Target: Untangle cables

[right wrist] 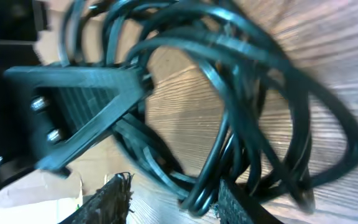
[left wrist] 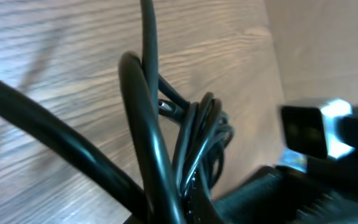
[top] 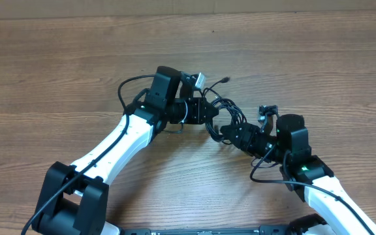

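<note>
The cables (top: pixel 224 108) are a knot of thin black cords held up above the wooden table, between my two grippers. My left gripper (top: pixel 204 112) comes in from the left and looks shut on the cables (left wrist: pixel 191 137), which run down into its jaws (left wrist: pixel 185 214). My right gripper (top: pixel 238 135) comes in from the right and is open. In the right wrist view several looped strands (right wrist: pixel 241 93) lie across its gap (right wrist: pixel 176 202), bunched against its right finger. A silver-tipped wrist camera sticks up by the left gripper. Another wrist camera is by the right wrist.
The wooden table (top: pixel 57 72) runs out on all sides of the knot. A loose plug end (top: pixel 227 79) points to the back right. The left gripper's finger (right wrist: pixel 73 106) fills the upper left of the right wrist view. Arm wires loop beside both wrists.
</note>
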Available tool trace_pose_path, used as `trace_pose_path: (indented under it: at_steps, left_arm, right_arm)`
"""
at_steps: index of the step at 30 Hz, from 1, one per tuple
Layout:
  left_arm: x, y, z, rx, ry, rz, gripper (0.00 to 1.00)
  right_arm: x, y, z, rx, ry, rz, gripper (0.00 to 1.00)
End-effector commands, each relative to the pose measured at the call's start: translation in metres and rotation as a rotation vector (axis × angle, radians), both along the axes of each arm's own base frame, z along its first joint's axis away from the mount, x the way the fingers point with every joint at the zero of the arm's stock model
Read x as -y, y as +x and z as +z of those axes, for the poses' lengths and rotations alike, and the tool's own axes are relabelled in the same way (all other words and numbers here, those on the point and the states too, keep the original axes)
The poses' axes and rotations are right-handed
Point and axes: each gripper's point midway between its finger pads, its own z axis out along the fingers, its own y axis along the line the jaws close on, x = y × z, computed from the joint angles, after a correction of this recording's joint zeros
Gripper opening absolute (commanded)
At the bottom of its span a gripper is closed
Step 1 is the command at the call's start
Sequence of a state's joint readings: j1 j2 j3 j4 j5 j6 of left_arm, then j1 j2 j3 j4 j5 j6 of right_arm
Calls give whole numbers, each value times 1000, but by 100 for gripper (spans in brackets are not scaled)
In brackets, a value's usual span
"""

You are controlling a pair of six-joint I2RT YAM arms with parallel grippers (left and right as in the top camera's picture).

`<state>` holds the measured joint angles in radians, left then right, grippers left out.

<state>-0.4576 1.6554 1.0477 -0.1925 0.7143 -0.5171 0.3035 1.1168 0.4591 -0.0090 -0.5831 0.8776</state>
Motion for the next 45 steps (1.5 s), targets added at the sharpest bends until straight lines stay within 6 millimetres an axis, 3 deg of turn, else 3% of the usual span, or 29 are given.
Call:
trace_pose_path:
  at_steps: [1, 9, 16, 22, 30, 33, 35, 36, 45]
  left_arm:
    - [17, -22, 24, -27, -128, -133, 4]
    - [23, -37, 38, -47, -213, -226, 4]
    - [26, -44, 48, -45, -262, -276, 4]
    - [27, -44, 52, -76, -282, -268, 4]
    - [27, -41, 53, -127, -286, -228, 4]
    - [26, -33, 46, -171, -254, -154, 4]
    - [22, -19, 36, -190, -206, -46, 4]
    - [19, -11, 32, -210, -187, 16, 4]
    - [4, 17, 15, -157, -84, 196, 7]
  right_arm:
    - [1, 8, -6, -31, -14, -36, 41]
    - [2, 10, -16, -146, 27, -104, 27]
    - [6, 13, -19, -258, 89, -211, 24]
    - [7, 7, -26, -310, 81, -225, 4]
    - [4, 10, -20, -185, 33, -140, 4]
    - [-6, 8, -7, -86, 46, -33, 4]
    - [-20, 5, 18, 69, 90, 112, 4]
    - [-27, 0, 32, 160, 115, 199, 4]
    - [-49, -42, 80, 483, 240, 575, 4]
